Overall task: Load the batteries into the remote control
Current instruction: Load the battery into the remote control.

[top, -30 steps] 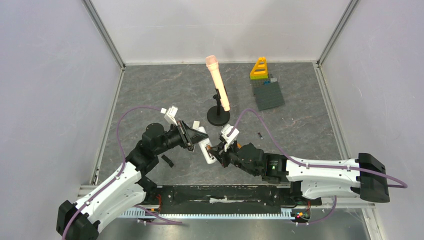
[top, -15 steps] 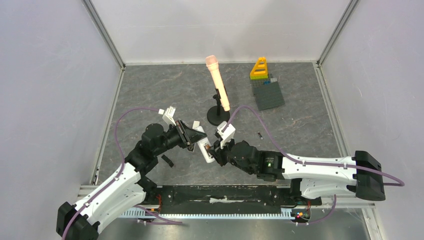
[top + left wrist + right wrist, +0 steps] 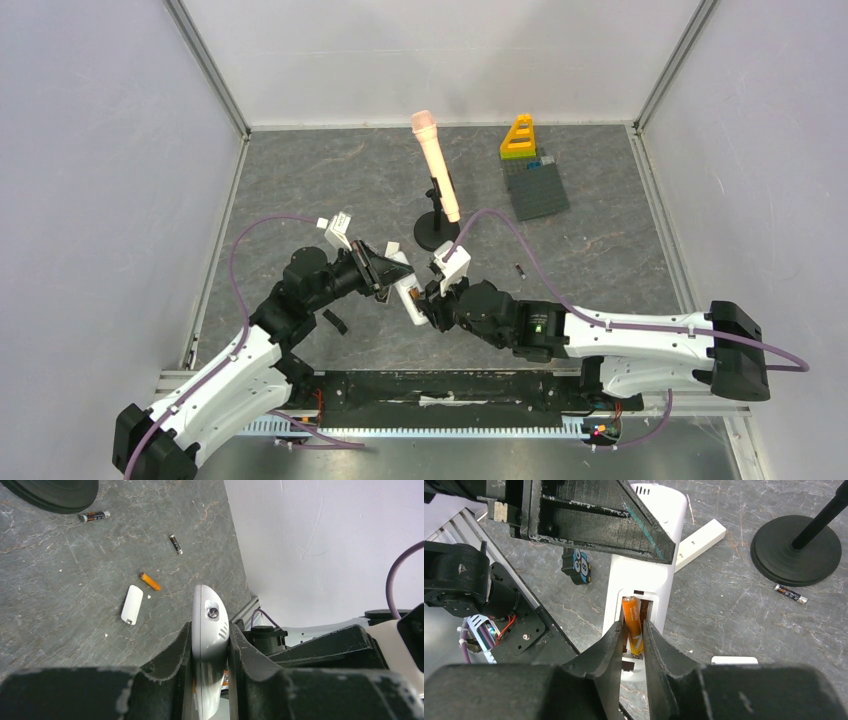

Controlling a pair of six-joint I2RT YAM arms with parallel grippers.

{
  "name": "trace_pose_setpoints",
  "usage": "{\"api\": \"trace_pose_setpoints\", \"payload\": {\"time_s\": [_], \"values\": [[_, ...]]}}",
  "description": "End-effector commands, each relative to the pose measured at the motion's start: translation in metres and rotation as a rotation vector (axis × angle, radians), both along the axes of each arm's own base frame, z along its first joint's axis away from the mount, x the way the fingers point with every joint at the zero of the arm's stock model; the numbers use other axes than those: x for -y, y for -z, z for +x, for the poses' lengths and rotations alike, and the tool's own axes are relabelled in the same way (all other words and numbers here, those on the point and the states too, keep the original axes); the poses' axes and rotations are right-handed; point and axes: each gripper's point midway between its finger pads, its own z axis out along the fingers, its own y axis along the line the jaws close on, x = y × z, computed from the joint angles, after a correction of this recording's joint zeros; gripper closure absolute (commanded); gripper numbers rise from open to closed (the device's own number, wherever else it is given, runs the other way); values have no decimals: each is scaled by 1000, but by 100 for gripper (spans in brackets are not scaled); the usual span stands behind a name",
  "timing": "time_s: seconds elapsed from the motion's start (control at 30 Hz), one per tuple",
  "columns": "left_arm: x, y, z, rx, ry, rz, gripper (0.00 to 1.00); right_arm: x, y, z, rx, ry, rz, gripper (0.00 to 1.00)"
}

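My left gripper [image 3: 392, 272] is shut on the white remote control [image 3: 408, 292] and holds it above the table. In the left wrist view the remote [image 3: 210, 622] is pinched edge-on between both fingers. Its battery bay faces my right gripper [image 3: 430, 304]. An orange battery [image 3: 634, 625] lies in the bay of the remote [image 3: 664, 580]. My right gripper [image 3: 633, 626] straddles that battery with its jaws slightly open, a thin gap on the left side. On the table lie another orange battery [image 3: 149, 581] and two dark batteries [image 3: 175, 544] [image 3: 94, 516].
A pink microphone [image 3: 436, 180] leans on a black round stand [image 3: 437, 236] just behind the grippers. A grey brick plate [image 3: 538, 190] and a yellow block [image 3: 518, 137] sit at the back right. White cover pieces [image 3: 700, 541] [image 3: 131, 604] and a flat black strip [image 3: 334, 321] lie on the table.
My right arm has shifted left, closer against the remote, and its jaws have parted a little. The left arm and the remote have stayed put.
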Motion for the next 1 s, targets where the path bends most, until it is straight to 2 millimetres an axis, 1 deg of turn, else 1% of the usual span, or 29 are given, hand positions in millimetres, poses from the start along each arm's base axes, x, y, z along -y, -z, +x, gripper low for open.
{"api": "trace_pose_setpoints", "payload": {"time_s": [0.0,0.07,0.2,0.3,0.37,0.53,0.73,0.83,0.9,0.93,0.97], "values": [[4,-30,1,53,11,-84,98,1,-18,7,12,52,27,76],[4,-29,1,50,10,-83,98,4,-16,11,10,79,8,78],[5,-28,1,50,12,-81,98,3,-12,10,0,81,-9,79],[5,-28,1,49,14,-79,98,1,-13,9,-4,73,-1,78],[5,-27,2,47,14,-78,98,2,-15,9,-4,72,6,74],[5,-24,2,42,13,-71,98,5,-29,9,1,78,51,64],[5,-20,4,38,7,-63,98,7,-47,3,-10,63,114,57],[5,-19,4,39,5,-59,98,9,-59,0,-27,53,157,49],[5,-20,5,42,1,-58,98,14,-67,0,-52,76,190,43],[4,-20,5,45,-1,-56,98,18,-68,1,-75,109,210,38],[4,-21,6,49,-2,-55,98,23,-70,2,-112,141,243,31]]}}
